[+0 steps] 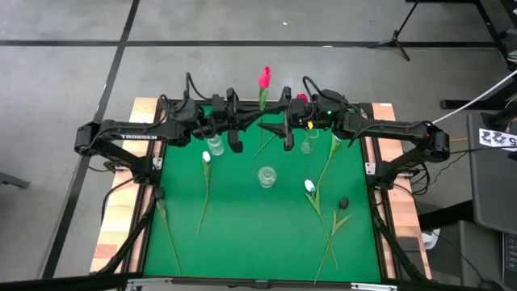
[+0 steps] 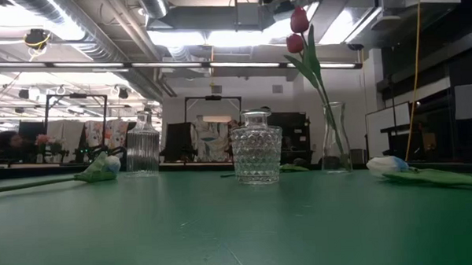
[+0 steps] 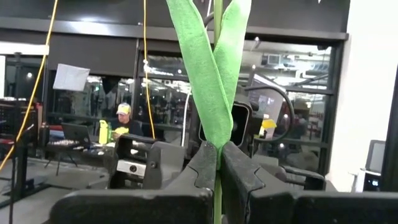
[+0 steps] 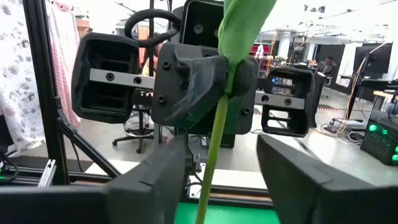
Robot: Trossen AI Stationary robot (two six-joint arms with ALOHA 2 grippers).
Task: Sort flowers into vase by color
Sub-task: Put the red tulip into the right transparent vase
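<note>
A pink-red tulip (image 1: pixel 264 78) stands upright in the air over the table's far middle, its green stem (image 4: pixel 211 155) hanging down. My left gripper (image 3: pixel 219 155) is shut on it. My right gripper (image 4: pixel 221 149) is open and faces the left one. Its fingers stand on either side of the lower stem and do not touch it. Two other red tulips stand in a tall clear vase (image 2: pixel 336 149). White tulips (image 1: pixel 207 158) (image 1: pixel 309 187) and a dark one (image 1: pixel 343 202) lie flat on the green mat. My left gripper pinches the tulip's stem (image 3: pixel 217 177) between its two fingertips, just below where the leaves (image 3: pixel 211 81) spread. The fingers come in level from the table's left and lie across the stem. The flower stays upright and clear of the table, its lower stem hanging free.
Two more clear vases stand on the mat, a ribbed one (image 1: pixel 214 145) at the far left and a squat cut-glass one (image 1: pixel 266 176) in the middle. More stems (image 1: pixel 166 234) (image 1: pixel 331 242) lie toward the near edge. A person (image 3: pixel 124 118) sits in the room behind.
</note>
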